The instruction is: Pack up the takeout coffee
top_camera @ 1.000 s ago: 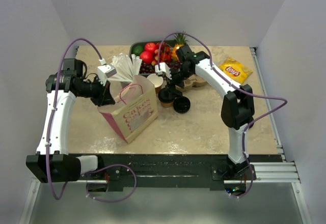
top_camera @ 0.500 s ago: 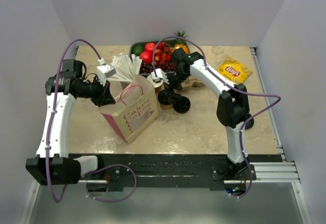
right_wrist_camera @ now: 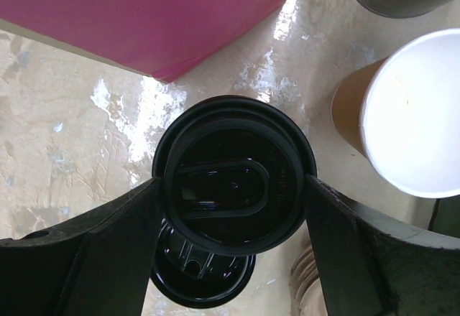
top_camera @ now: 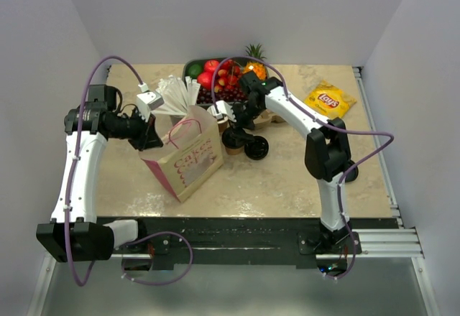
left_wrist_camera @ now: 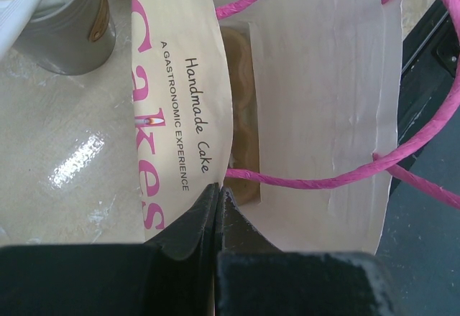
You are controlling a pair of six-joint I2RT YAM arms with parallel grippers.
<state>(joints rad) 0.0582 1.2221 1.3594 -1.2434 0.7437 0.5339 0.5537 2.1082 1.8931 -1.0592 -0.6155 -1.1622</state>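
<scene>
Right wrist: round blk-lidded takeout coffee (right_wrist_camera: 233, 172), upright.

**Left arm** (top_camera: 75, 169): seen from my overhead view, it rises from its base with the elbow out to the left and the forearm reaching right, about level. **Left gripper** (left_wrist_camera: 218, 202): jaws are pressed together on the rim of the paper bag (left_wrist_camera: 316, 115). **Right arm** (top_camera: 295, 111): bent at the elbow, forearm stretching back and left, wrist pitched downward. **Right gripper** (right_wrist_camera: 231, 185): jaws are spread wide, with one finger (right_wrist_camera: 108, 244) at either side of the takeout coffee (right_wrist_camera: 233, 172). I cannot judge contact.
</scene>
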